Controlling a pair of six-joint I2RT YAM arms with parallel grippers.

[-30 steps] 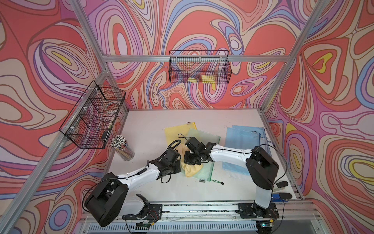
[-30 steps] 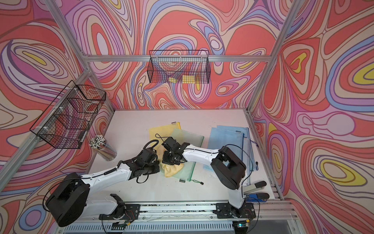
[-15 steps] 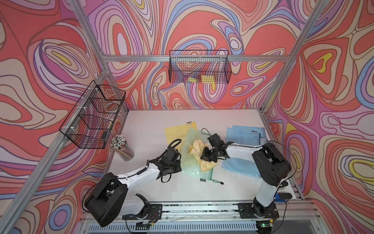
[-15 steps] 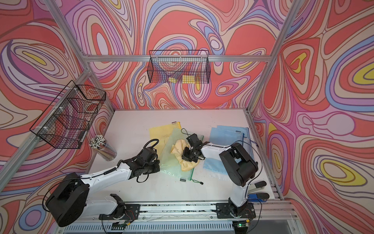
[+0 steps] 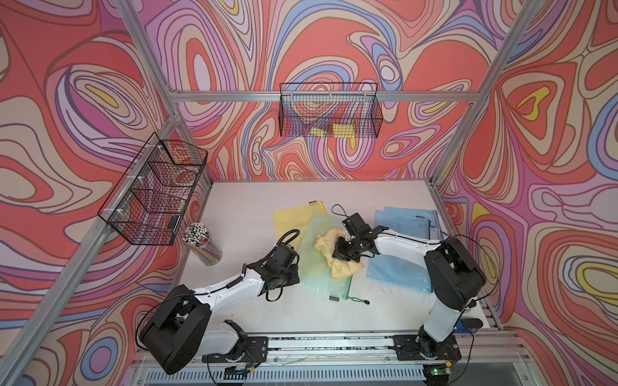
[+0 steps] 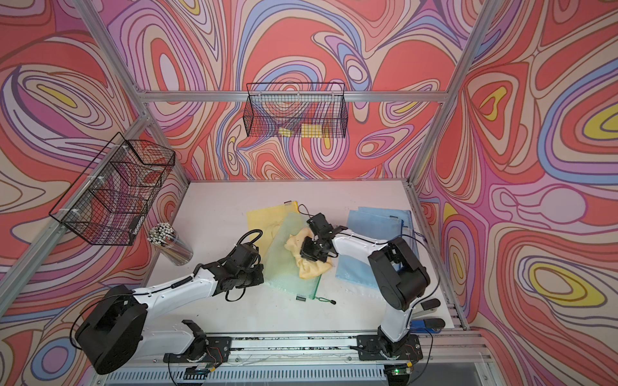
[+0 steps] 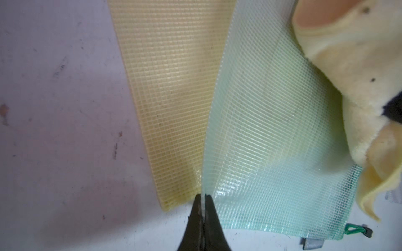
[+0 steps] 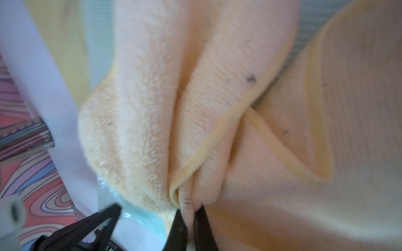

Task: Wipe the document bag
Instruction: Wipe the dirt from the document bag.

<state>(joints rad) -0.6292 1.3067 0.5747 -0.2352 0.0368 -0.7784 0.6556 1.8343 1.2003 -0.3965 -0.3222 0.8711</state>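
Looking down in both top views, you find the green mesh document bag [image 5: 316, 267] [image 6: 282, 270] lying near the middle of the white table [image 5: 250, 200]. It overlaps the yellow document bag [image 5: 289, 217] at its far left corner, and the blue document bags [image 5: 401, 267] lie just beside it on the right. The yellow cloth [image 5: 344, 267] sits bunched on the bag's right half and spills past the zip edge. Your right gripper [image 5: 341, 249] is down in that cloth with its tips buried in the folds, so you cannot read them from above. Your left gripper [image 5: 297, 269] is at the bag's left edge, its fingertips hidden under the wrist housing.

In the left wrist view, the left gripper [image 7: 203, 202] is pinched thin on the green bag's edge, which runs up between the two black tips and stands raised off the table there. The bag [image 7: 272, 141] is translucent, gridded with pale threads and glossy near the grip, with a green cord pull [image 7: 356, 230] at its zip corner. The cloth [image 7: 348, 76] covers its far side and runs out of frame.

In the right wrist view, the cloth [image 8: 195, 108] fills nearly everything, soft and blurred, with a few dark specks. The right gripper [image 8: 191, 215] is closed tight on one fold of it. Of the bag, only small patches show around the cloth.
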